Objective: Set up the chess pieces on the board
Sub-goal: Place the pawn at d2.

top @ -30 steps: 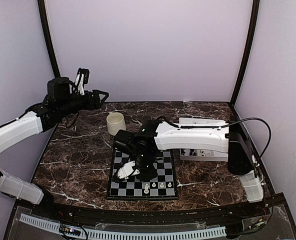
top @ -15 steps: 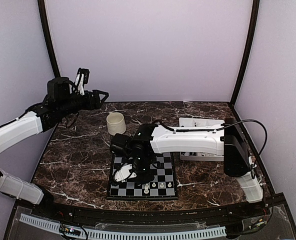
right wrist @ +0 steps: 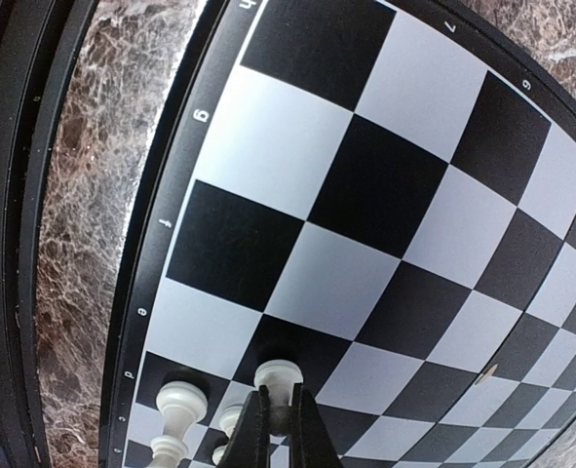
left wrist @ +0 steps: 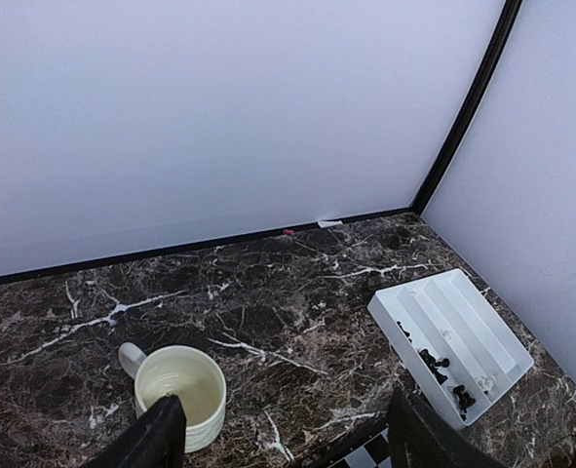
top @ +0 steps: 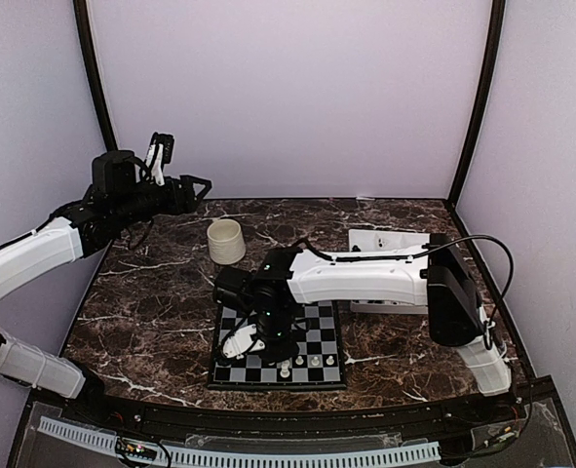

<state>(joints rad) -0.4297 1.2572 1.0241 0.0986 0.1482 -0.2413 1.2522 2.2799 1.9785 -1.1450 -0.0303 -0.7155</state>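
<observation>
my right gripper [right wrist: 276, 409] hung low over the board [right wrist: 365, 185], fingers pinched narrow on a white piece [right wrist: 278, 374] over a dark square by the board's near edge, just beside other white pieces [right wrist: 182, 402] standing there. my left gripper [left wrist: 286, 419] was held high at far left, fingers spread wide, empty, with a mug [left wrist: 180, 388] below and a white tray [left wrist: 463, 322] of black pieces [left wrist: 434, 363] beyond.

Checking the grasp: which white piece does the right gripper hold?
The white piece pinched in the shut right gripper, its head showing above the fingertips; the other white pieces stand free to its right.
</observation>
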